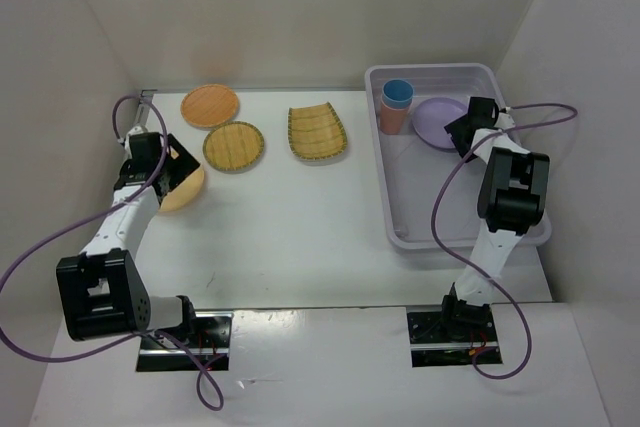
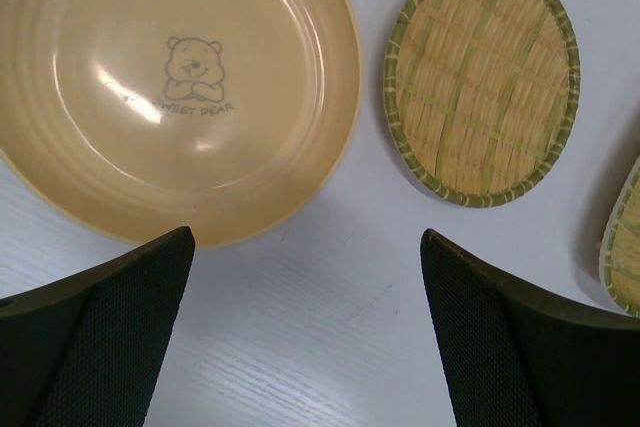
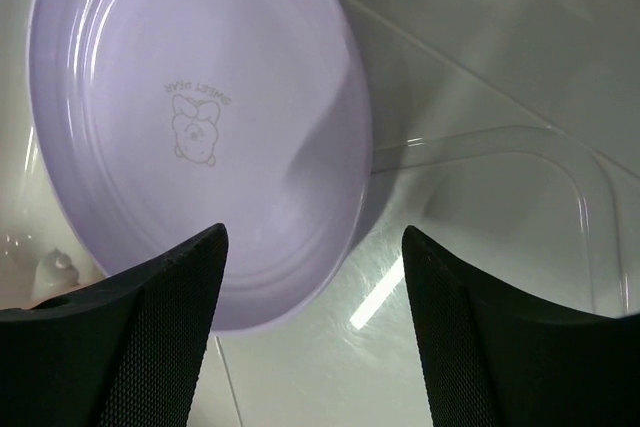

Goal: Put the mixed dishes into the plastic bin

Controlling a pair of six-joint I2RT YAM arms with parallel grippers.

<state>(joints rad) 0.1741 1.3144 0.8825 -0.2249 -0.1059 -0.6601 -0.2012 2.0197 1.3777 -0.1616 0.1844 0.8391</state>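
Observation:
The plastic bin stands at the right. In it lie the lavender plate and a blue cup nested in a coral cup. My right gripper hovers open over the lavender plate, its jaws straddling the plate's near rim. My left gripper is open above the table just beside an orange plate, which shows with a bear print in the left wrist view. A second orange plate, the round woven plate and the squarish woven plate lie on the table.
The round woven plate lies right of the orange plate in the left wrist view. White walls enclose the table on three sides. Purple cables trail from both arms. The bin's wall curves close behind the lavender plate.

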